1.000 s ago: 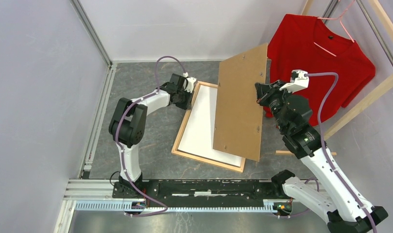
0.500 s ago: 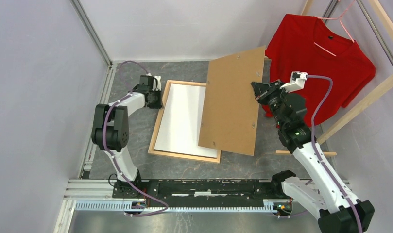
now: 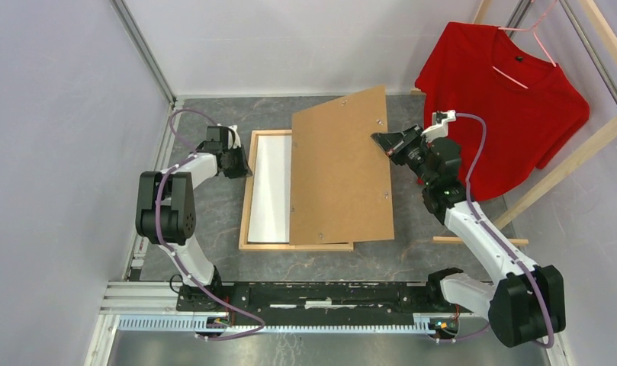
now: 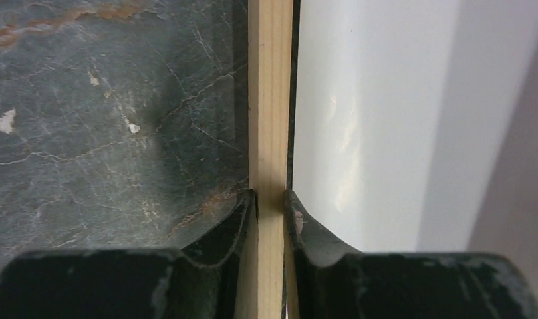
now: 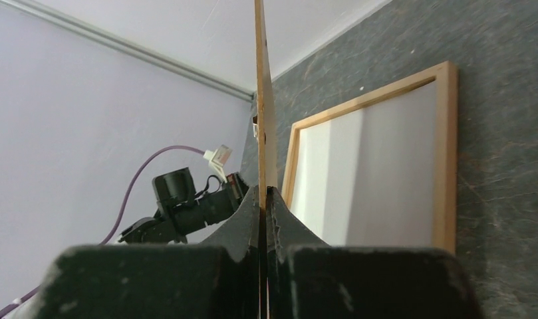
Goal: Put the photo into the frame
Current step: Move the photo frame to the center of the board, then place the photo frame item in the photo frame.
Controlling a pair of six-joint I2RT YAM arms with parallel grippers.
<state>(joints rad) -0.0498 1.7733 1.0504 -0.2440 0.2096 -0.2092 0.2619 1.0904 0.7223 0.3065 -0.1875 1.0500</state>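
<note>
The left tool [image 4: 271, 199] pinches the left rail of the light wooden rectangular picture frame [image 3: 246, 200], which lies flat on the grey stone-patterned tabletop [image 3: 206, 213]. The right tool [image 5: 266, 194] is clamped on the edge of the brown fibreboard back panel [image 3: 339, 175], held tilted over the frame's right half. Inside the frame lies the large thin rectangular photo [image 3: 273, 187], showing only white.

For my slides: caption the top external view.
Left fingers pinch a rail of the wooden frame; right fingers hold the backing board over it.
</note>
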